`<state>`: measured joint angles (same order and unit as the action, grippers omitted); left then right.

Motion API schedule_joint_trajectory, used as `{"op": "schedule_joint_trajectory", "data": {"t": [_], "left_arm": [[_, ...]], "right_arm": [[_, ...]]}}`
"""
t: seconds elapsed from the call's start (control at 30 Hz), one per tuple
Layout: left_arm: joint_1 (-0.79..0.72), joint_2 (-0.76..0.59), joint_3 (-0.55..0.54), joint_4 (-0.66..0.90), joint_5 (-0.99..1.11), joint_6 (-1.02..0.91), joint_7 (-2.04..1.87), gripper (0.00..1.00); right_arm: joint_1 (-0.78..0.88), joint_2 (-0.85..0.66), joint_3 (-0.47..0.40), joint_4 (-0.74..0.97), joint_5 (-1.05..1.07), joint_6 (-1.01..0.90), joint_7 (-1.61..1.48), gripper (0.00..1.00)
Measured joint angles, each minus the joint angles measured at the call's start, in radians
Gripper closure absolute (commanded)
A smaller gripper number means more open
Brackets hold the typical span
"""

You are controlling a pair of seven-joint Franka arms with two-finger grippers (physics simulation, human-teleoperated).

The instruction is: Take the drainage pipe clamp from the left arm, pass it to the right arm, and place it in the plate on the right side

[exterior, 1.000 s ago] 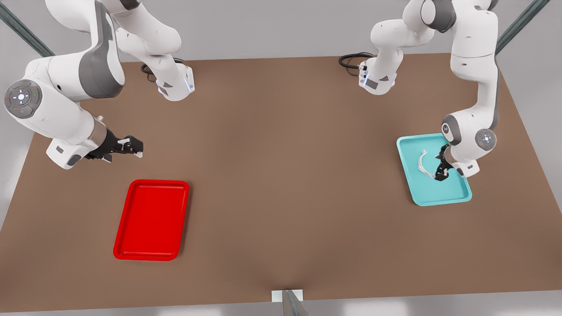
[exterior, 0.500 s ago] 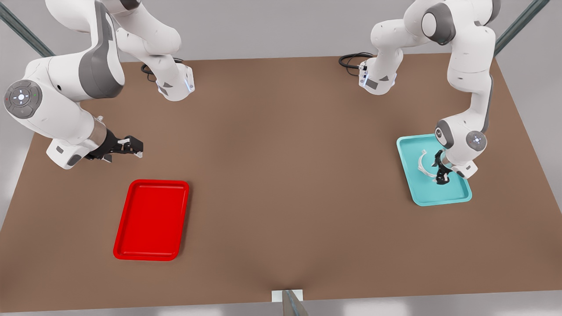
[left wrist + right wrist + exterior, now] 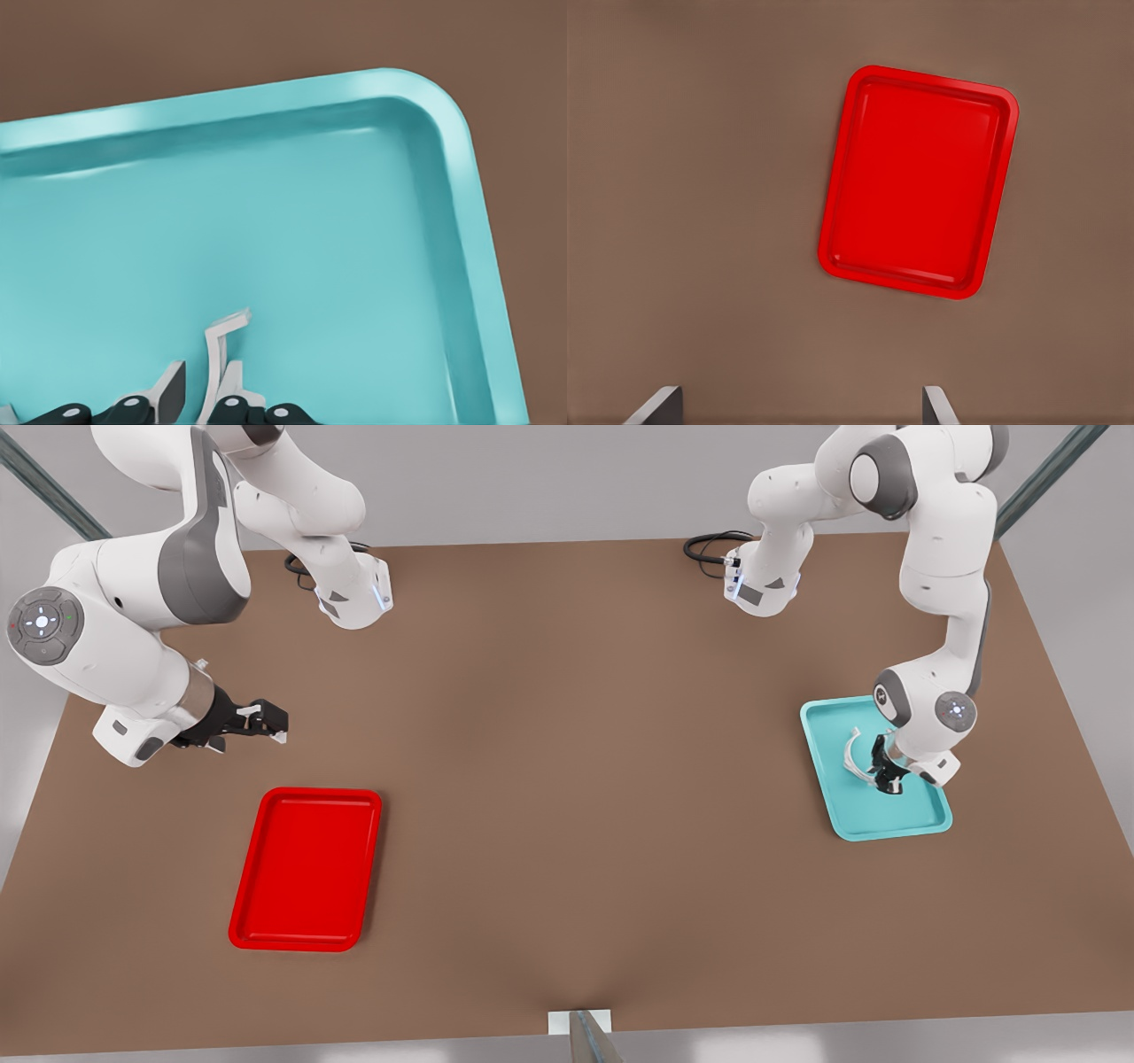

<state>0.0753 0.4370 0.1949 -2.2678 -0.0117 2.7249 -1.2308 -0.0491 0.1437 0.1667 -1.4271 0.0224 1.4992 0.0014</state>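
Left gripper (image 3: 889, 779) is down in the teal tray (image 3: 921, 822), fingers (image 3: 168, 390) straddling one end of the drainage pipe clamp (image 3: 855, 753). They look nearly closed on it; a firm grip isn't clear. The clamp's arc runs away from the fingers. Right gripper (image 3: 266, 722) waits open, above the tabletop (image 3: 567, 779), near the red plate (image 3: 266, 939).

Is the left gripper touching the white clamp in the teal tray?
Touching: the left wrist view shows the left gripper with a finger pressed against the clamp.
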Motion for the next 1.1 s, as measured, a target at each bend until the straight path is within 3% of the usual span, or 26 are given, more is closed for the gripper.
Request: {"op": "schedule_joint_trajectory", "data": {"t": [0.1,0.4,0.57,0.83,1.1], "left_arm": [[0.000,0.001,0.000,0.000,-0.001,0.000,-0.010,0.79],[0.000,-0.019,-0.001,0.025,-0.001,-0.012,-0.032,0.79],[-0.040,-0.073,-0.026,0.208,-0.053,-0.190,-0.041,0.79],[-0.449,-0.030,-0.030,0.594,-0.258,-0.606,-0.241,0.79],[-0.731,0.183,-0.031,0.925,-0.415,-0.657,-0.676,0.79]], "right_arm": [[0.000,0.000,0.000,0.000,0.000,0.000,0.000,0.00],[0.001,0.000,0.000,0.000,0.000,0.000,-0.001,0.00],[0.002,0.000,0.000,0.000,0.000,0.000,-0.002,0.00],[0.000,0.000,0.000,0.000,0.000,0.000,-0.002,0.00],[0.004,0.003,0.001,0.002,0.001,0.005,-0.002,0.00]]}}
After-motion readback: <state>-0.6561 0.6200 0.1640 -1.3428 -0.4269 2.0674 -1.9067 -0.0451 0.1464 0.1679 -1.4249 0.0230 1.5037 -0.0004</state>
